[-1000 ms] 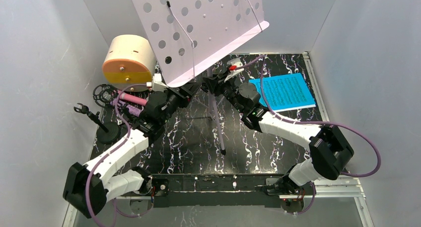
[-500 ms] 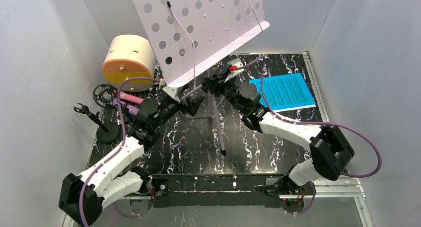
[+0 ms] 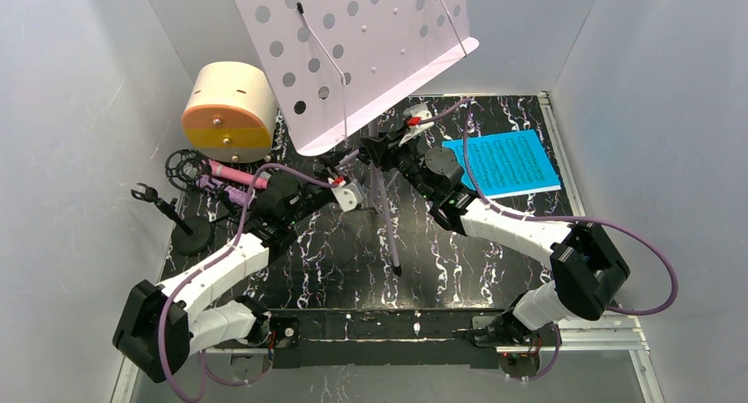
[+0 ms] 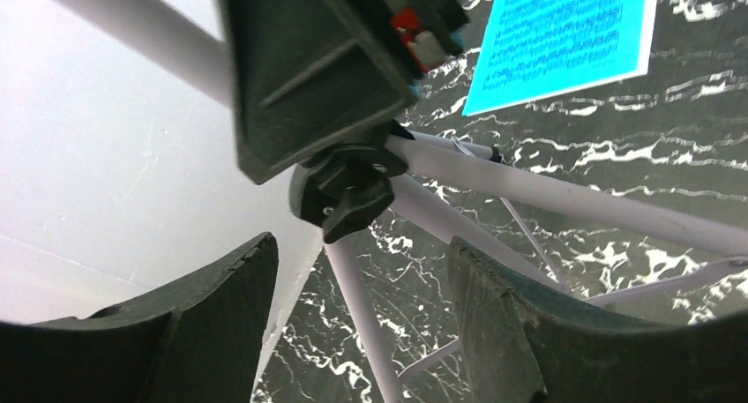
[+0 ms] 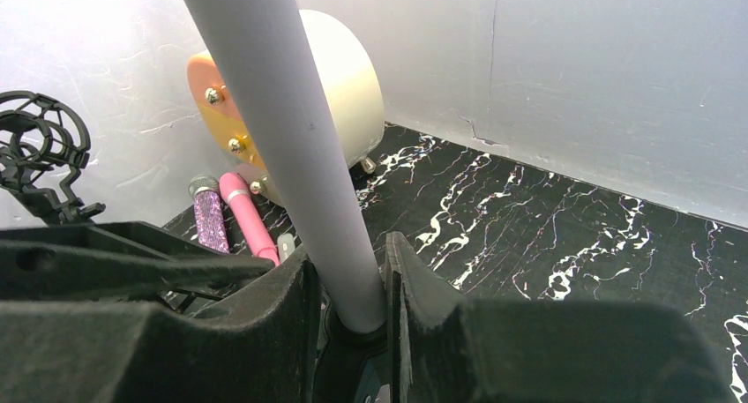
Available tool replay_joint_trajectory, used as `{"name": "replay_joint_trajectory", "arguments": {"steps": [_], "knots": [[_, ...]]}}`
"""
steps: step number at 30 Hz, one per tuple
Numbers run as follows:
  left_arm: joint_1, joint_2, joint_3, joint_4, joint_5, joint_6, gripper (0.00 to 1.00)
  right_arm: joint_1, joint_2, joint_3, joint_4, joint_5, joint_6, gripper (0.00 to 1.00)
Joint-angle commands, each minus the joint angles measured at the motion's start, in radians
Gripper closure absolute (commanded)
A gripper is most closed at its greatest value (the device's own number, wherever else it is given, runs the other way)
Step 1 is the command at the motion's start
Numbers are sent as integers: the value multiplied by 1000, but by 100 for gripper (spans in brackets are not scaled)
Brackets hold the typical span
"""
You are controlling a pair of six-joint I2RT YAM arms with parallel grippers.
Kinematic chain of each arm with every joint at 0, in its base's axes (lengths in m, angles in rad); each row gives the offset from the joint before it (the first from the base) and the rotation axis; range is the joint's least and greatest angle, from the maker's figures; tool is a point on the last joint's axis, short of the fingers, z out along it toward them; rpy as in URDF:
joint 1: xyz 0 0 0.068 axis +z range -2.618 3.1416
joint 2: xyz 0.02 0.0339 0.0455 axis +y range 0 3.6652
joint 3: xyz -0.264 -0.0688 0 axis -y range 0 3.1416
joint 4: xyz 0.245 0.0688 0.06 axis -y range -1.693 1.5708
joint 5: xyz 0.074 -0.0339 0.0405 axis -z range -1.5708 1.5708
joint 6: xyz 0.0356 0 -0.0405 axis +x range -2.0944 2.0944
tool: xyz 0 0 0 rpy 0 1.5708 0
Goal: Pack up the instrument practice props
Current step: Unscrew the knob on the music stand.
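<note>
I am watching the right gripper (image 5: 348,306) clamping the lilac music stand (image 3: 370,41) by its pole, upper centre of the top view. The left gripper (image 4: 357,288) is gaping wide beside its legs, holding nothing.

The music stand (image 3: 353,50) stands mid-back; sheet music (image 3: 503,163) lies right of it; drum-shaped case (image 3: 231,108) left, handheld mic (image 3: 235,172) before it.

Your music stand (image 3: 370,50) at twelve o'clock looks like smooth, matt painted metal; the sheet music (image 3: 507,163) at two o'clock is matt paper; the table (image 3: 335,262) is glossy black marbling; the purple mic (image 5: 210,222) has a glittery barrel.
</note>
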Motion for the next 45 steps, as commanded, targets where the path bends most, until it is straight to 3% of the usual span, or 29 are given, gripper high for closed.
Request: {"name": "replay_joint_trajectory", "arguments": {"steps": [1, 13, 17, 23, 28, 36, 42, 45], "knots": [[-28, 35, 24, 40, 4, 186, 37, 23, 27, -27, -116, -63, 148, 99], [-49, 88, 42, 78, -17, 208, 55, 24, 39, -25, -110, -69, 158, 99], [-50, 110, 60, 86, -21, 143, 64, 23, 39, -24, -112, -69, 161, 99], [-51, 129, 75, 98, -76, -54, 86, 24, 39, -24, -113, -69, 166, 99], [-51, 118, 87, 92, -211, -383, 96, 22, 39, -29, -113, -66, 170, 99], [-49, 67, 94, -75, -506, -1179, 100, 23, 35, -39, -107, -64, 179, 99], [-42, 59, 135, -243, -543, -1716, 100, 23, 54, -26, -121, -47, 193, 99], [-16, 65, 139, -266, -485, -1940, 97, 23, 60, -21, -122, -42, 198, 99]]}}
